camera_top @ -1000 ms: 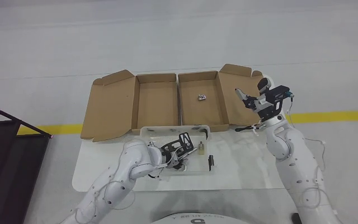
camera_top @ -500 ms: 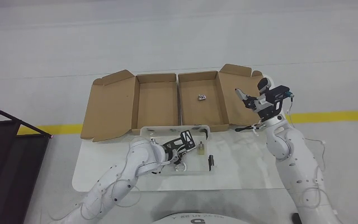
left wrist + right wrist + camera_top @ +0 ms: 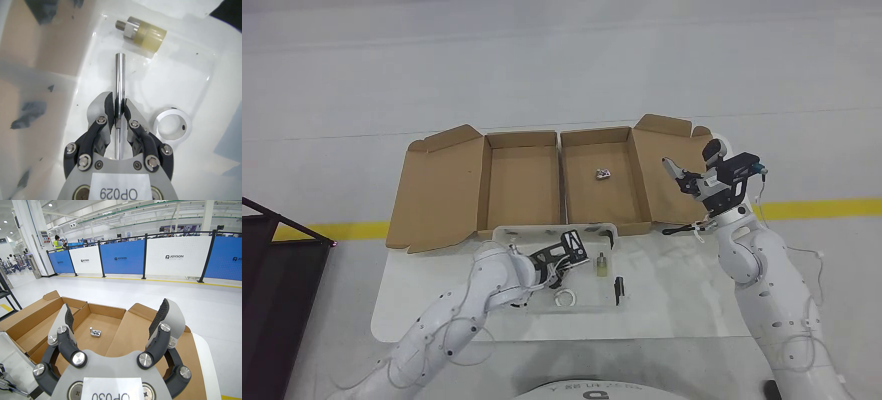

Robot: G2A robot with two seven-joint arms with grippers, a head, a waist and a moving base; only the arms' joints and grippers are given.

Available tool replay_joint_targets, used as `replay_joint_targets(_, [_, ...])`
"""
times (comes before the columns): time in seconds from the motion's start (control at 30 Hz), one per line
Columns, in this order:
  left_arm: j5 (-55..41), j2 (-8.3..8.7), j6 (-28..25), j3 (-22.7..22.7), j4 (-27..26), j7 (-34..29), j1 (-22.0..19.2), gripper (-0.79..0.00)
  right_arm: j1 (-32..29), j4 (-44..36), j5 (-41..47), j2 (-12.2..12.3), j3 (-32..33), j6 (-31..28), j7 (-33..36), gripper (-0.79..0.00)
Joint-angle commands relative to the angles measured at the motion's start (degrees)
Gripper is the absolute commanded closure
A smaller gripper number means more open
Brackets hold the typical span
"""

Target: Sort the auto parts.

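Polished steel pin (image 3: 120,75) lying between part-open left jaws, not yet gripped, front end jutting ahead, low inside white plastic tray (image 3: 179,79). Just beside those jaws, aluminium collar ring (image 3: 170,110); a little past the pin tip, threaded fitting with yellowish cap (image 3: 141,35). Beyond the tray, two open cardboard boxes: left box (image 3: 524,190), and right box (image 3: 614,205) holding one small metal block (image 3: 602,174). Right jaws spread wide, holding nothing, above right box's outer flap. Probably best: close left jaws, lift straight up, hold pin level, clear tray wall and collar ring, then carry across to a box. Smooth metal likely to slip, so firm squeeze and slow travel.
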Motion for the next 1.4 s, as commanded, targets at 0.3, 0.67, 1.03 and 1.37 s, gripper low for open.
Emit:
replay_joint_targets(0.3, [0.5,0.8,0.2,-3.2,-0.9,-0.7,0.9,-0.139,0.0,0.0,0.0,0.0,0.0,0.0,0.0,-0.785])
replay_joint_targets(0.67, [-0.2,0.86,-0.9,-3.1,-1.1,-2.0,0.8,-0.172,0.0,0.0,0.0,0.0,0.0,0.0,0.0,-0.785])
replay_joint_targets(1.03, [-0.7,0.39,-1.1,-1.8,1.2,-2.8,-1.0,-0.194,0.0,0.0,0.0,0.0,0.0,0.0,0.0,-0.785])
replay_joint_targets(1.37, [-0.7,0.15,-1.4,-1.0,1.6,-3.8,-1.8,0.0,0.0,0.0,0.0,0.0,0.0,0.0,0.0,-0.785])
